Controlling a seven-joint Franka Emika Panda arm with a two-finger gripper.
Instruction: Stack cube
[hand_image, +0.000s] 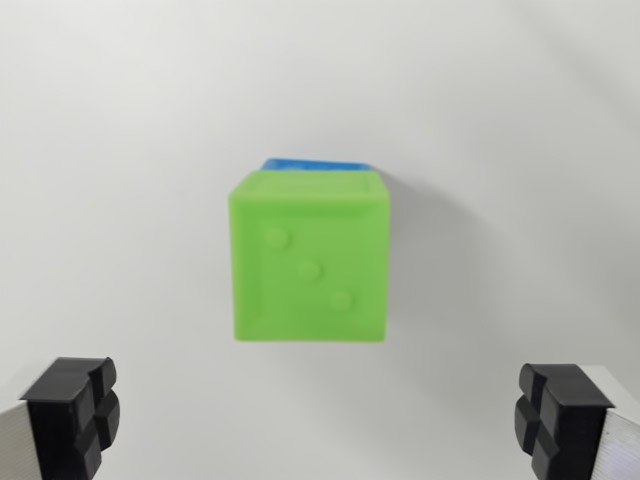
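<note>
The white surface (120, 150) fills the whole wrist view, plain and unmarked, with no writing, label or brand readable on it or on anything else in the frame. The green cube (307, 258) sits at the centre of the view, on top of a blue cube (314, 162), of which only a thin strip shows above the green cube's far upper edge; the rest of the blue cube is hidden beneath. The green cube's face toward the camera carries three raised round dots in a diagonal row, running from upper left to lower right, in the manner of a die, and its edges are rounded. A soft shadow lies on the surface just to the wrist view's right of the stack. The gripper (320, 425) appears at the bottom corners only: its two black fingertips (72, 415) are spread wide, one at each lower corner, well apart from the cubes and touching neither. Nothing lies between the fingertips, and nothing else stands near the stack.
</note>
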